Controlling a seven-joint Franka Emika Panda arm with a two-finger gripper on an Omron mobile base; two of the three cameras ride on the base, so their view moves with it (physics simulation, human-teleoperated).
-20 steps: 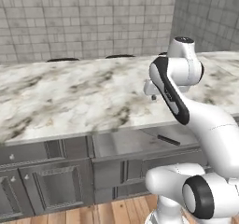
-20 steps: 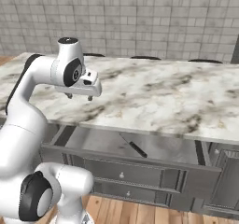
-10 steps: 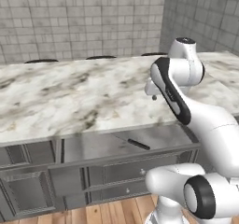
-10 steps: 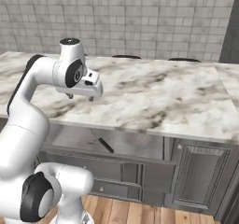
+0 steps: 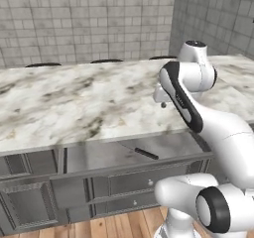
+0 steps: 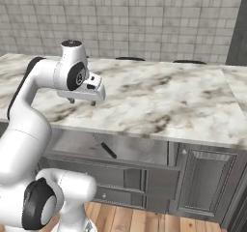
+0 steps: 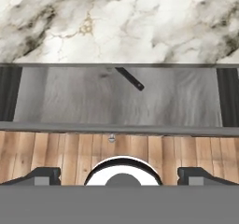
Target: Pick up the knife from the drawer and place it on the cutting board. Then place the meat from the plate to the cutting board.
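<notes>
The grey drawer (image 5: 94,156) stands pulled out beneath the marble counter's front edge. In it lies the knife (image 5: 146,154), black handle toward the front; its blade runs back under the counter lip. The right base view shows the knife (image 6: 107,149) in the drawer (image 6: 140,151). My gripper (image 6: 83,100) hangs open and empty over the counter's front edge, above the drawer. Looking down, the hand view has the knife (image 7: 130,79) at the back of the drawer (image 7: 70,97), well beyond my gripper (image 7: 119,175). The cutting board, the plate and the meat are out of view.
A long marble counter (image 5: 74,103) runs across in front of a grey tiled wall. Panelled cabinet doors (image 6: 202,178) stand to the right of the drawer. Below lies wooden floor (image 7: 60,153). The counter ends at the right (image 6: 234,105).
The whole picture has shifted left, mostly in the first half second, so the base has driven right along the counter. The gripper has stayed open and empty.
</notes>
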